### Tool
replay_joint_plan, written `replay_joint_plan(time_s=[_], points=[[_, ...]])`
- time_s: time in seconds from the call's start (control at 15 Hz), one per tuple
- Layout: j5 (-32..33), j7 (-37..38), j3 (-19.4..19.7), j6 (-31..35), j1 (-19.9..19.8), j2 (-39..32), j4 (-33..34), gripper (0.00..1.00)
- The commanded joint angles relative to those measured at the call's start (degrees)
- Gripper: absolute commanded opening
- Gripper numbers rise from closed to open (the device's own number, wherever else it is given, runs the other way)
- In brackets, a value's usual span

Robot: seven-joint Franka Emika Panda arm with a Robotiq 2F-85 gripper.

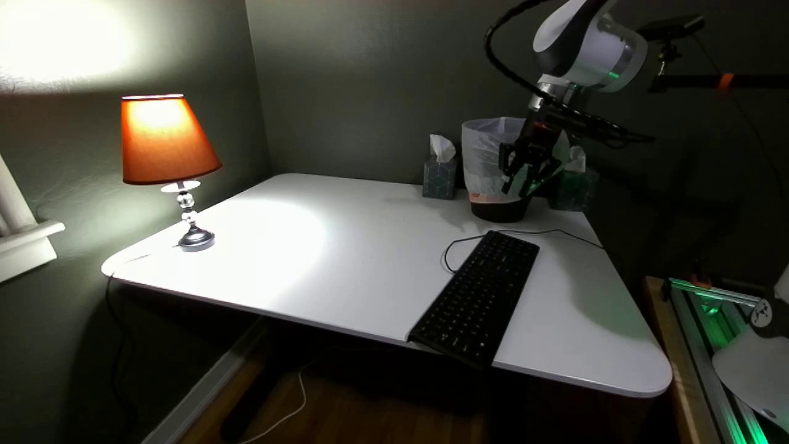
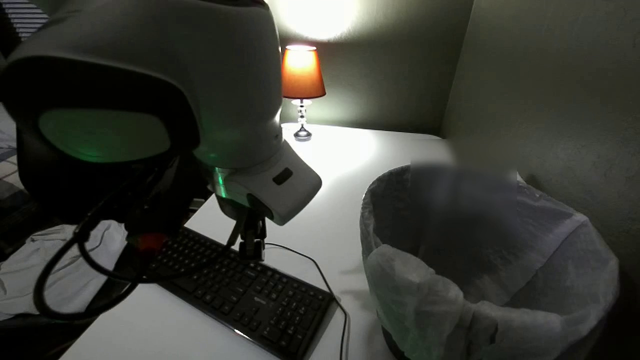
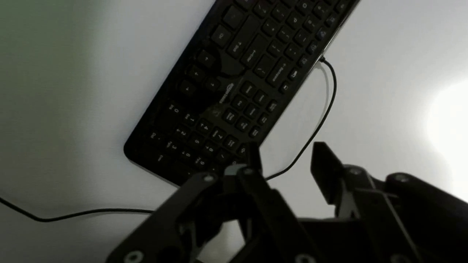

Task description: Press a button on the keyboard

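Hanging above the bench, the tool had its fingers spread apart, and through the gap the wrist view showed white surface and a short run of thin dark cable. The keyboard lay flat on the bench, set aslant, with one end at the bench's edge. In the wrist view one corner of the number pad was hidden behind a finger, yet an exterior view showed the tool raised apart from the keyboard. The cable left the back edge of the keyboard and bent round past the number-pad end.

Near that end stood a lined bin, with a patterned tissue box just beside it and another tissue box, dimly seen, on its other side. Part of the bin's inside was blurred in an exterior view. Across the bench an orange-shaded lamp was lit, throwing a bright pool over the white top.
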State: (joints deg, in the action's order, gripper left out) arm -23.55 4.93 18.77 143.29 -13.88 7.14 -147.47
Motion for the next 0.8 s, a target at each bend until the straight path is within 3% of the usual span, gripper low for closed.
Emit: replay_joint_plan(time_s=[0.0, 0.13, 0.73], points=[[-3.09, 0.12, 0.36, 1.02, -1.25, -4.91, 2.11, 0.12], [-4.10, 0.10, 0.45, 1.09, -2.06, -6.81, 2.86, 0.01], [-10.79, -0.41, 0.09, -0.20, -5.25, -14.97, 7.27, 0.00]])
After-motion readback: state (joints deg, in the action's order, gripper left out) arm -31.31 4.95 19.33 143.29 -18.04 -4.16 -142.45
